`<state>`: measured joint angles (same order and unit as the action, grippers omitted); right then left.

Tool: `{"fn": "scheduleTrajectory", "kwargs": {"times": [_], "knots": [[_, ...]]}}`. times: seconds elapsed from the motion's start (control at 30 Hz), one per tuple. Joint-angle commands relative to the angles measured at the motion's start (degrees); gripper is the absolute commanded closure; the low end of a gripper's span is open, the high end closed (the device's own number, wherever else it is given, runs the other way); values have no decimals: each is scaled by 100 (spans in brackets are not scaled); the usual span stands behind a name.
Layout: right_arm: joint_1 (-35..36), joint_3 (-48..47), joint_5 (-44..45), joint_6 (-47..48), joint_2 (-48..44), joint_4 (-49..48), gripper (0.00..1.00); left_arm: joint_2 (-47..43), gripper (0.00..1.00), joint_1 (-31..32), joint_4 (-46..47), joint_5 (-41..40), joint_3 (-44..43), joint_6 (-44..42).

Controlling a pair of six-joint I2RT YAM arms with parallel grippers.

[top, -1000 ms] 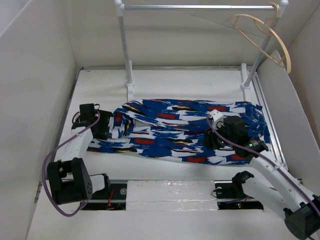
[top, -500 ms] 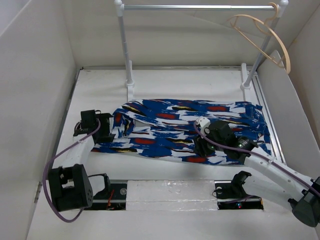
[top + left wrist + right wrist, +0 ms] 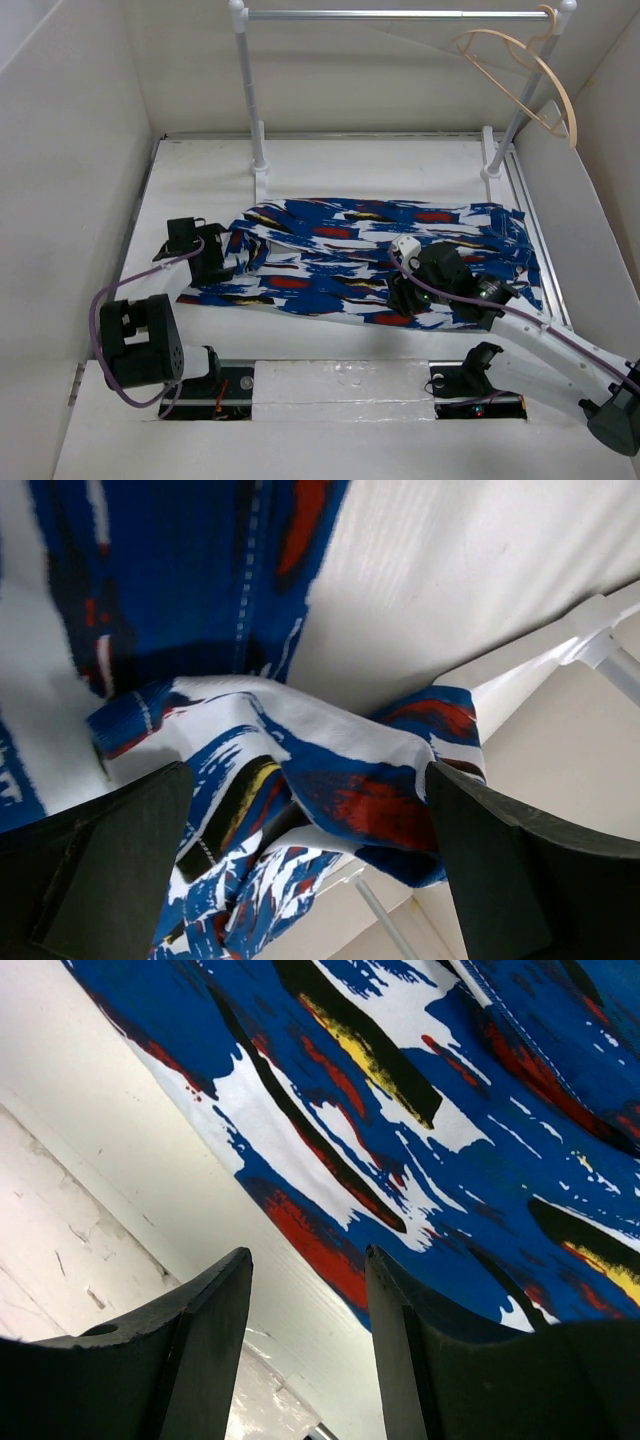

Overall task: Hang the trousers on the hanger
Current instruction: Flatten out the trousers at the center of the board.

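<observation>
Two grippers low | trousers (image 3: 370, 265) flat on table (image 3: 380, 170), long axis left-right | left gripper (image 3: 213, 258) spread wide around bunched left end | right gripper (image 3: 405, 295) part-spread, empty, over near edge | hanger (image 3: 530, 85) far right on rail (image 3: 400, 14), nearer right gripper.

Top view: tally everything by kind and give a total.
Trousers: 1
Hanger: 1
Metal rail: 1
Grippers: 2 (left gripper, right gripper)
Total: 5
</observation>
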<state>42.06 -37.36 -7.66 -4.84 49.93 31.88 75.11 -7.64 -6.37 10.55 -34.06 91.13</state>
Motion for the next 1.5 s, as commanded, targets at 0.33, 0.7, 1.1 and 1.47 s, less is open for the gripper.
{"fn": "scheduleTrajectory", "kwargs": {"times": [0.33,0.7,1.1,1.47], "knots": [[30,-104,195,-219,-238,11,45,355,27,-36,241,71,-654,-113],[30,-210,353,-114,-98,91,45,584,100,-36,348,-61,-1258,-824],[-690,-157,-96,238,719,-595,45,803,100,201,-778,-1669,-4662,-3592],[-1604,-43,-271,853,466,-139,45,601,50,-572,-856,-2081,-2009,-3225]]}}
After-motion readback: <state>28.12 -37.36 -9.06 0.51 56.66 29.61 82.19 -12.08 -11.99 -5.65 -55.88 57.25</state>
